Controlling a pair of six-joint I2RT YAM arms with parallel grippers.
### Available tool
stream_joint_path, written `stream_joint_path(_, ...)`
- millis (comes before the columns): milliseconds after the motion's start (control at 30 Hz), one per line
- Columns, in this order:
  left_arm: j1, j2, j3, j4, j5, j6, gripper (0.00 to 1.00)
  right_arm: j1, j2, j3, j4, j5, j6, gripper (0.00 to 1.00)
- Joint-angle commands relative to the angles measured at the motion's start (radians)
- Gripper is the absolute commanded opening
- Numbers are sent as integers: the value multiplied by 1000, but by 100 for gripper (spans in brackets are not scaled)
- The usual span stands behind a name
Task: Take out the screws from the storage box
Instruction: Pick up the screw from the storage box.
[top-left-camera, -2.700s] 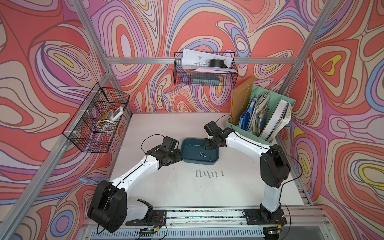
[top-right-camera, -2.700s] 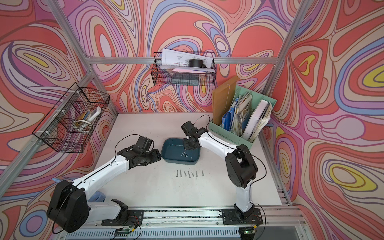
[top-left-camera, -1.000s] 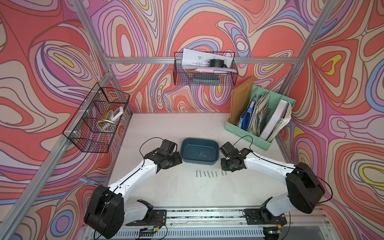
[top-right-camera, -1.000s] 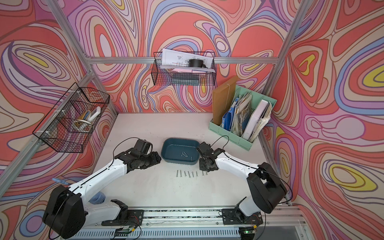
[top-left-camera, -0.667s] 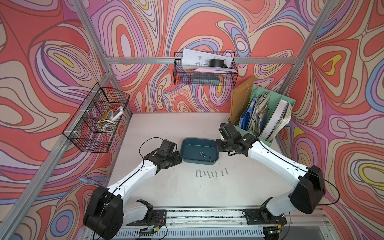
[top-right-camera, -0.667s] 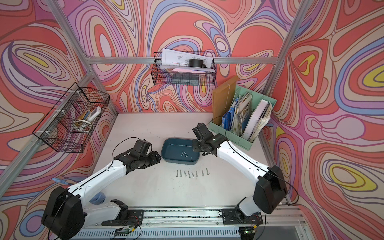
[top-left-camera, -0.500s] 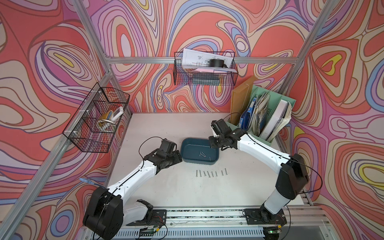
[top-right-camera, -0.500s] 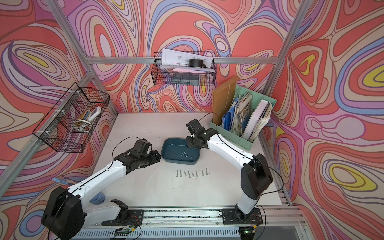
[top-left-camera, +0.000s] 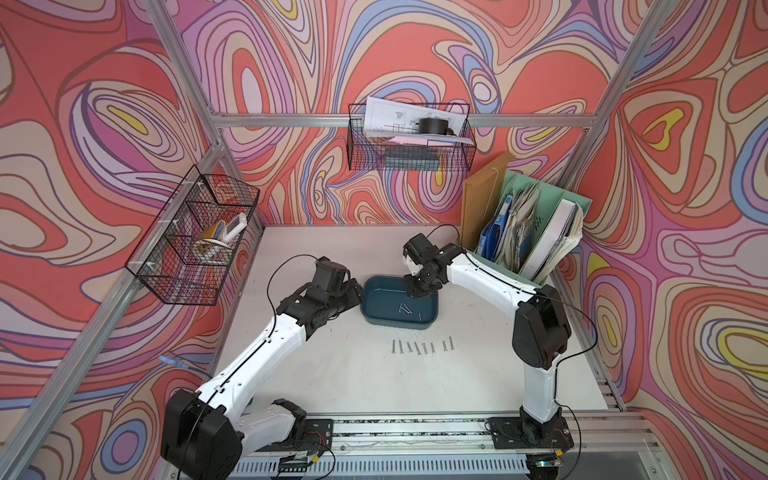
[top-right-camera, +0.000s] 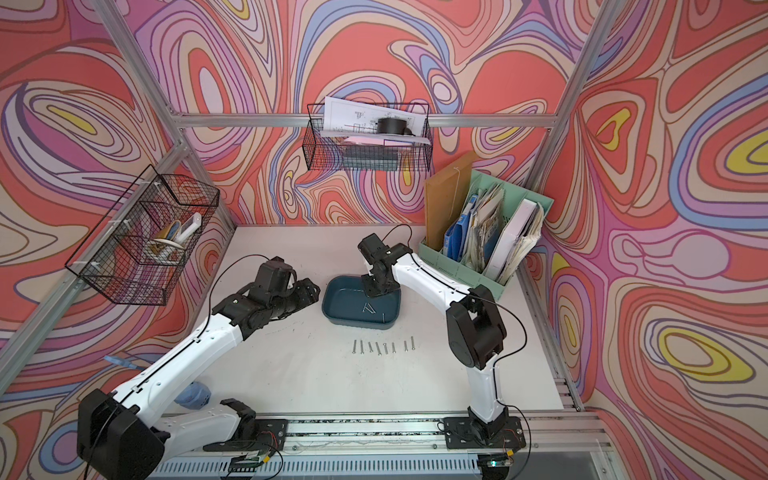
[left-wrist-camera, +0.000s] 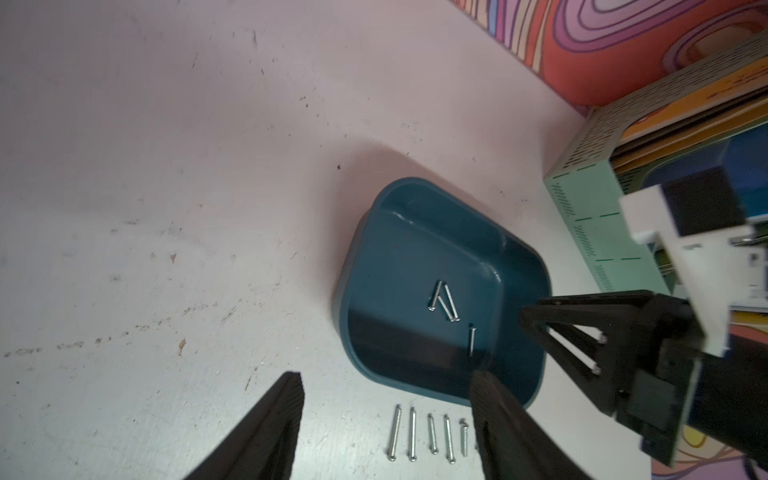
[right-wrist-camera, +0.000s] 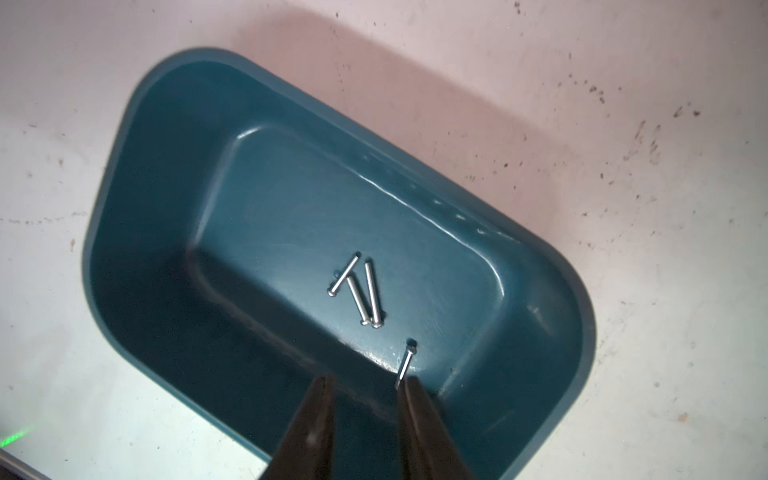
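The teal storage box (top-left-camera: 395, 325) (top-right-camera: 356, 324) (left-wrist-camera: 409, 249) (right-wrist-camera: 291, 195) sat on the scuffed white table (top-left-camera: 374, 386) (top-right-camera: 332, 382) (left-wrist-camera: 166, 166) (right-wrist-camera: 623, 208). On its floor, about the middle, three screws (top-left-camera: 404, 308) (top-right-camera: 368, 307) (left-wrist-camera: 442, 301) (right-wrist-camera: 361, 291) lay in a loose bunch, two of them meeting at their heads. A fourth screw (top-left-camera: 420, 319) (top-right-camera: 383, 319) (left-wrist-camera: 471, 338) (right-wrist-camera: 405, 363) lay apart from them, at the foot of the box's near wall toward its right end.

The right gripper (top-left-camera: 417, 287) (top-right-camera: 376, 289) (left-wrist-camera: 530, 316) (right-wrist-camera: 365, 382) hung over the far part of the box, pointing down into it. Its fingers stood a little apart with nothing between them. From its wrist camera the fourth screw's end ran just behind one fingertip; whether they touched I could not tell.

The left gripper (top-left-camera: 353, 293) (top-right-camera: 309, 291) (left-wrist-camera: 386, 376) was well above the table just beside the box's left end, aimed at it, spread wide and empty.

On the table near the box's near side, toward the robot, lay a neat row of screws (top-left-camera: 422, 347) (top-right-camera: 382, 347) (left-wrist-camera: 432, 436), side by side. Beyond the box's right end stood a mint-green file organiser (top-left-camera: 577, 203) (top-right-camera: 449, 266) (left-wrist-camera: 582, 208) stuffed with papers.
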Motion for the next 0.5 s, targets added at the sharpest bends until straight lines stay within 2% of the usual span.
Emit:
stream_joint_path(0, 6, 22, 62, -154, -41, -20, 71, -4, 60, 50, -82, -1, -29, 28)
stream_joint_path(200, 5, 42, 101, -224, -50, -39, 71, -1, 131, 70, -91, -4, -71, 25)
stream_joint_path(467, 4, 32, 51, -219, -28, -57, 71, 0, 169, 11, -20, 12, -86, 23)
